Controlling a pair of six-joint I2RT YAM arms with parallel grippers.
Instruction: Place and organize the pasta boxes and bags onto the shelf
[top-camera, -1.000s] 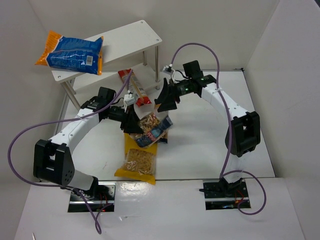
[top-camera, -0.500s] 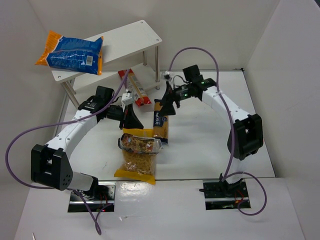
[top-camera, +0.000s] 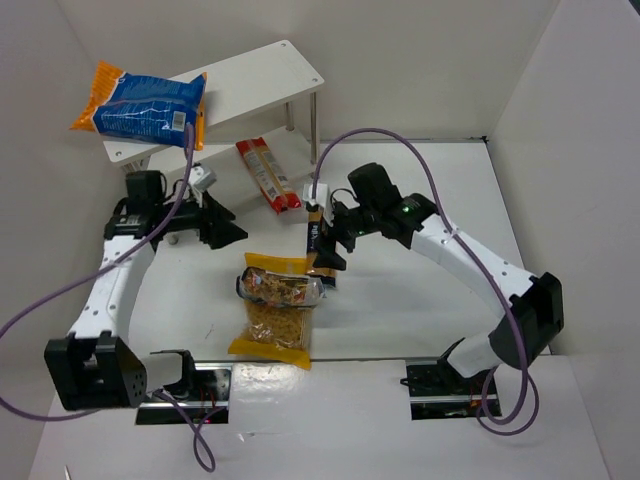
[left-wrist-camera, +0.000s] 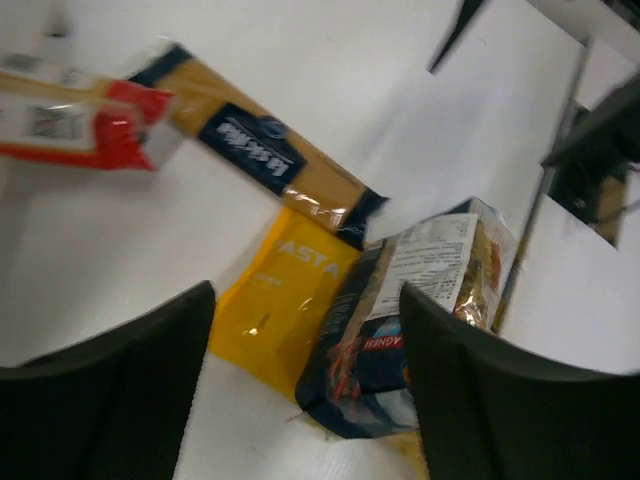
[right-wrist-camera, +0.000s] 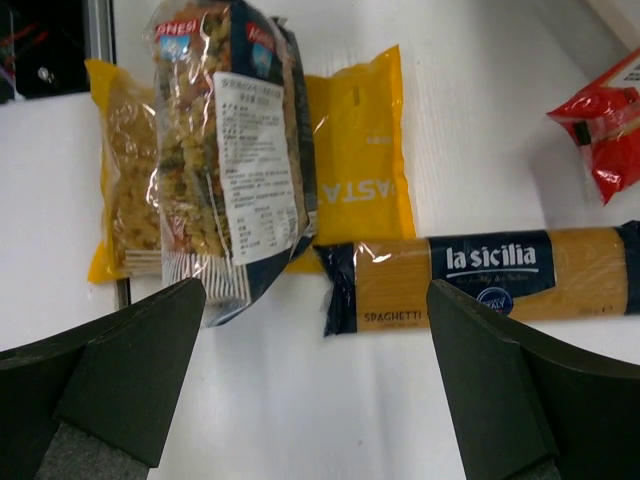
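**Both arms out over the table, both claws released and empty; count five packs and one shelf.**

Nearest you, one yellow windowed bag lies flat on the table, with one clear bag with dark blue-red label lying across its far half. The right arm reaches in from the right, bent at the elbow. The right gripper hangs over one slim orange-brown box, fingers spread wide with nothing between them. The box's near end lies against the two bags. The left arm stretches forward along the left side. The left gripper points toward the bags, apart from them, fingers spread and empty. Beyond, one thin red packet lies at the foot of the shelf; you cannot tell whether it rests on the lower board. One big orange-blue bag lies on the top board, overhanging its left end.
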